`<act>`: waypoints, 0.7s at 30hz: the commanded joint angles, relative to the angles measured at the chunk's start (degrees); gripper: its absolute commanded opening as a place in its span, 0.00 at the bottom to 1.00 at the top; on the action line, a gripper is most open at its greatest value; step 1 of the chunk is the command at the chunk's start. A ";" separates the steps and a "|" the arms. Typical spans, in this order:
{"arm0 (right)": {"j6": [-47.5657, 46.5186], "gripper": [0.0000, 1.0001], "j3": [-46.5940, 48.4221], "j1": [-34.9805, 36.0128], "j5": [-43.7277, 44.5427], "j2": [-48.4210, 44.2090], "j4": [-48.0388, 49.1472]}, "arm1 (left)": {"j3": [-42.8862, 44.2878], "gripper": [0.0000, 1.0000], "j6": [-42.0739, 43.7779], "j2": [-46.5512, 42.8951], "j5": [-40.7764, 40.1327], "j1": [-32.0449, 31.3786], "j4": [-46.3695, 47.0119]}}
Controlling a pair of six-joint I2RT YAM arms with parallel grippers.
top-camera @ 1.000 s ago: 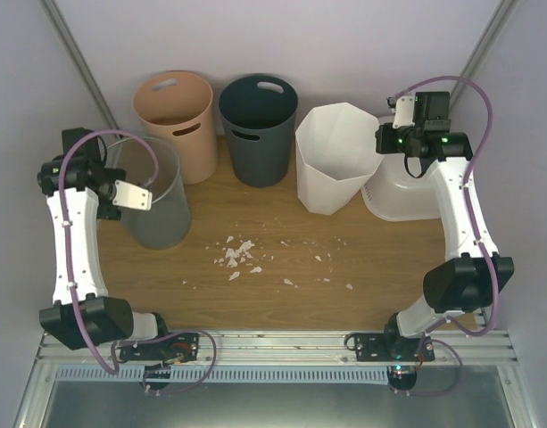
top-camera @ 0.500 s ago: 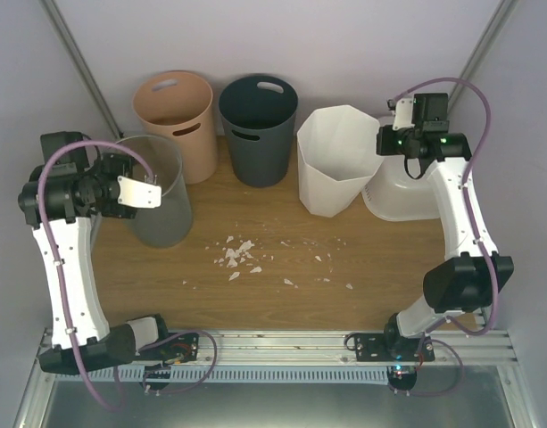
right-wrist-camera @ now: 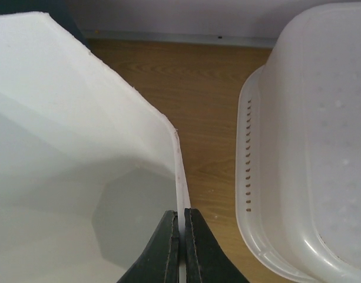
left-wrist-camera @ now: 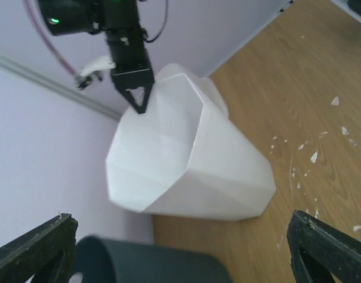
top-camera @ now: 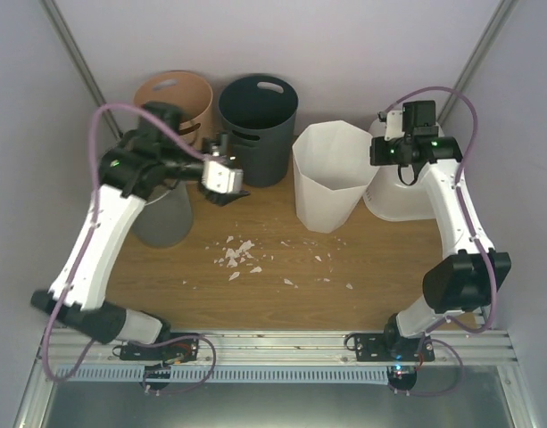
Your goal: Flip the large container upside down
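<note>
Right claw: pressed together on the rim of tall white faceted plastic bin. Left claw: spread, empty, left of that bin. Wide translucent-white plastic tub: just right of bin, untouched. Step, likely: tilting bin to turn it upside down; next needs left claw at the same bin, right keeping its grip. Wooden table, white scraps; lilac walls.

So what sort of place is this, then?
Probably a robot test booth: a left arm and a right arm bolted to a rail at the edge of a wooden table, plain walls close around, and a peach bin, dark bin and white bin lined up like props.
</note>
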 commanded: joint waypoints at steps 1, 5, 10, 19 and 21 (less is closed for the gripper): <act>1.32 0.01 -0.87 0.74 1.99 -2.96 -0.48 | 3.12 0.94 -3.81 8.51 -9.71 -9.88 3.31; 2.04 0.01 -1.25 1.83 4.85 -3.80 -2.96 | -0.28 0.89 -2.38 10.71 -19.62 -20.14 8.12; 3.18 0.01 -3.17 4.43 6.66 -4.50 -4.57 | 2.40 0.78 -3.05 15.49 -23.96 -26.52 6.77; 3.25 0.01 -1.24 6.68 9.62 -5.25 -7.17 | 3.87 0.76 -2.00 20.35 -29.70 -30.00 8.05; 3.25 0.01 -0.67 6.90 11.03 -5.48 -7.40 | 4.41 0.75 -1.98 21.66 -31.08 -30.29 8.22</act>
